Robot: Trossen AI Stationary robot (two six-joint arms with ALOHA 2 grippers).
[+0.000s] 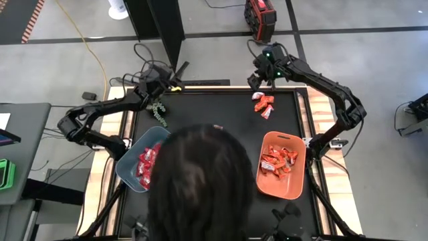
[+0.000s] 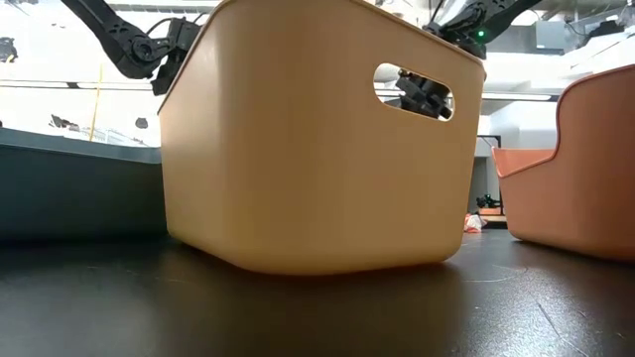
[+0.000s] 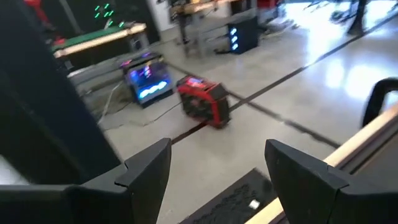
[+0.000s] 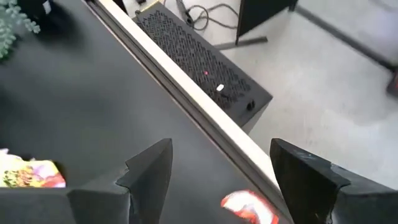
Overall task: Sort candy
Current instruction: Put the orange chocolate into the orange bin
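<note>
High view is showing a small heap of candy (image 1: 263, 104) lying on the black table (image 1: 214, 110) just below the right gripper (image 1: 255, 81), whose 2 fingers are standing spread and empty. More candy is sitting in the blue-grey bin (image 1: 127, 167) and the orange bin (image 1: 281, 191), while the left gripper (image 1: 175, 82) is hovering at the far edge with its fingers also spread, a person's head (image 1: 197, 184) covering the table's near middle.

Person's head (image 1: 194, 177) covers bench (image 1: 214, 110) centre-front between 2 bins; open mat behind it, sprig (image 1: 159, 110) left, candy (image 1: 263, 104) right.
</note>
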